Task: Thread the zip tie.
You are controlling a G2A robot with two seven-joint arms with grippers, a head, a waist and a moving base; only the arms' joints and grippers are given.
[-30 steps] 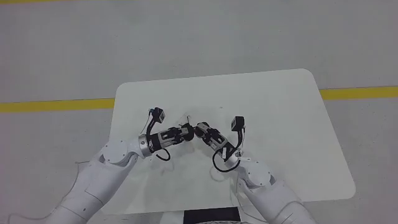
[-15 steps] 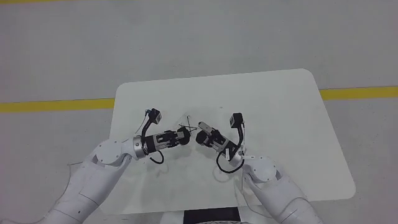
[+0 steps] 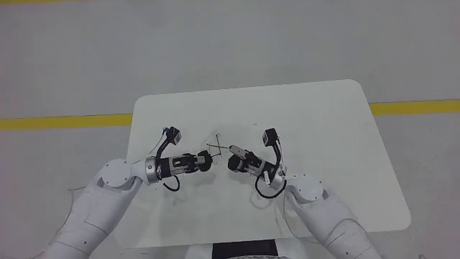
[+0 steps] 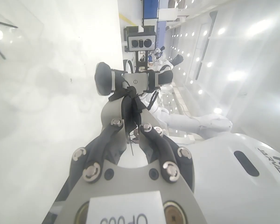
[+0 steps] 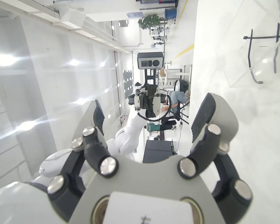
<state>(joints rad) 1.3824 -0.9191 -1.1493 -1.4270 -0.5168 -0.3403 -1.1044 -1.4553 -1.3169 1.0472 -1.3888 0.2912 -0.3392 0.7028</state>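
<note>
Fingers of the left gripper [image 4: 129, 103] sit pressed together, with a dark tie between them. Facing it and just apart, the right gripper [image 5: 151, 103] hangs with its jaws spread wide and nothing in them. Just beyond the pair, the zip ties [image 5: 261, 37] lie crossed over one another on a clear sheet [image 5: 238, 54] on the white table [image 3: 323, 115]. The step in hand looks like the right gripper taking the free end of the tie held in the left, to thread it. The spread pincer should come to the free end sticking out of the left gripper and pinch across the strap's flat, in the air.
</note>
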